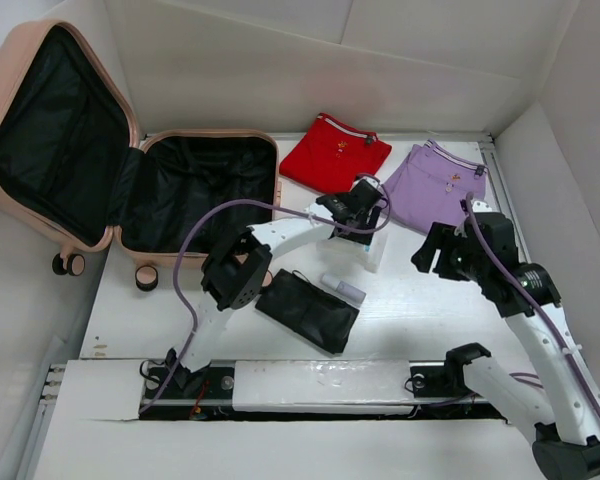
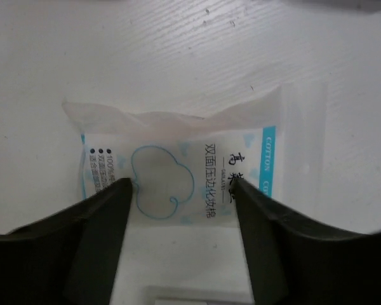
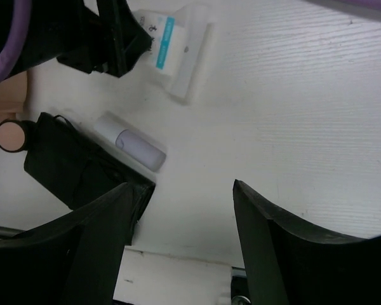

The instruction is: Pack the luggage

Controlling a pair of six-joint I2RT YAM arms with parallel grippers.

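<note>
The salmon-pink luggage (image 1: pixel 105 215) lies open at the far left, its black lining showing. My left gripper (image 1: pixel 365 225) is open just above a clear packet of cotton pads (image 2: pixel 184 162), its fingers (image 2: pixel 111 216) either side of the packet's near edge; the packet also shows in the right wrist view (image 3: pixel 178 47). My right gripper (image 1: pixel 435 250) is open and empty, hovering over bare table right of the packet. A red folded shirt (image 1: pixel 335 150) and a purple folded shirt (image 1: pixel 440 185) lie at the back.
A flat black pouch (image 1: pixel 308 312) lies near the front centre, with a small lilac bottle (image 1: pixel 345 290) beside it; both show in the right wrist view, the pouch (image 3: pixel 70 165) and the bottle (image 3: pixel 136 143). White walls enclose the table.
</note>
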